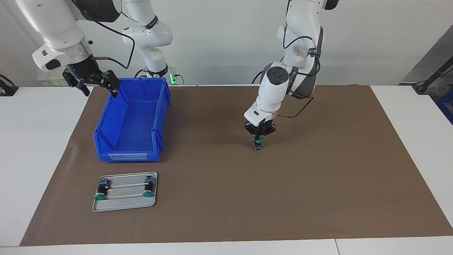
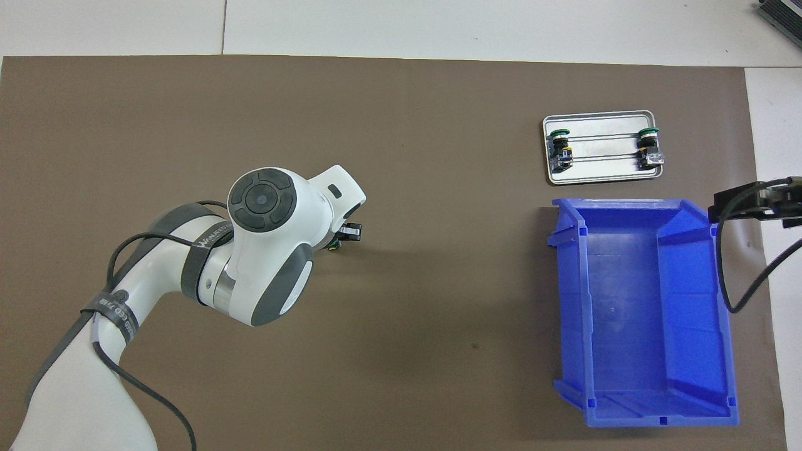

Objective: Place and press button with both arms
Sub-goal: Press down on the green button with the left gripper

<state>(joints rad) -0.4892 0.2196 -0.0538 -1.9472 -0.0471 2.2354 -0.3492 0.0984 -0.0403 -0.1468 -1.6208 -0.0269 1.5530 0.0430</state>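
The button [image 1: 258, 144] stands upright on the brown mat [image 1: 318, 170] near the table's middle, green cap up. My left gripper [image 1: 260, 136] points straight down onto it, shut, its fingertips meeting on top of the green cap. In the overhead view the left arm's wrist covers most of this; only a sliver of the button [image 2: 336, 245] and the left gripper [image 2: 343, 240] show. My right gripper [image 1: 94, 85] hangs open and empty over the blue bin's corner at the right arm's end, and the right gripper [image 2: 755, 202] shows partly at the overhead view's edge.
An empty blue bin [image 1: 161, 106] [image 2: 571, 313] sits toward the right arm's end. Farther from the robots lies a metal tray [image 1: 124, 200] [image 2: 601, 170] with two more green-capped buttons [image 1: 101, 189] [image 1: 148, 188] lying on their sides.
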